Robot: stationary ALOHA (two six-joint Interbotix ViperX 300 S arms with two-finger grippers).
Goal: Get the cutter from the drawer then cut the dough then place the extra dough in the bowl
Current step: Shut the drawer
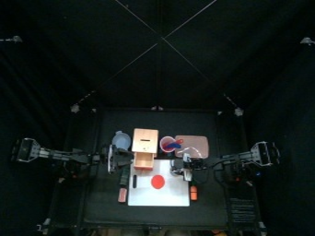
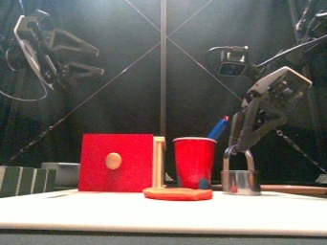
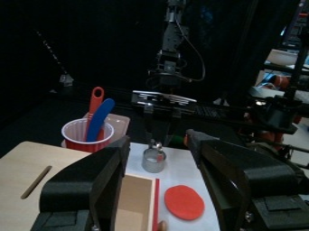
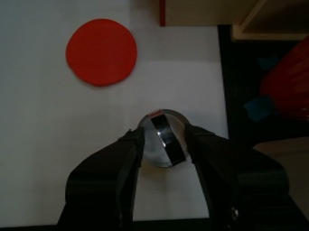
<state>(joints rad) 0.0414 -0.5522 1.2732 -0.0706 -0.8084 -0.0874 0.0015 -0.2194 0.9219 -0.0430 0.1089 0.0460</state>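
While standing at lower right, cutter [image 2: 240, 182] is being clenched by right gripper [image 2: 239, 149] at wire handle [image 2: 228, 161]; likely light, rigid.

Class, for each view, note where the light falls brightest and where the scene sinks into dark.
Top view: the board glows brightest, curtains all dark. Front view: drawer front and cup well lit against black. Left wrist view: light on the board, black behind the cup. Right wrist view: a pale glint on the cutter; dough evenly lit.
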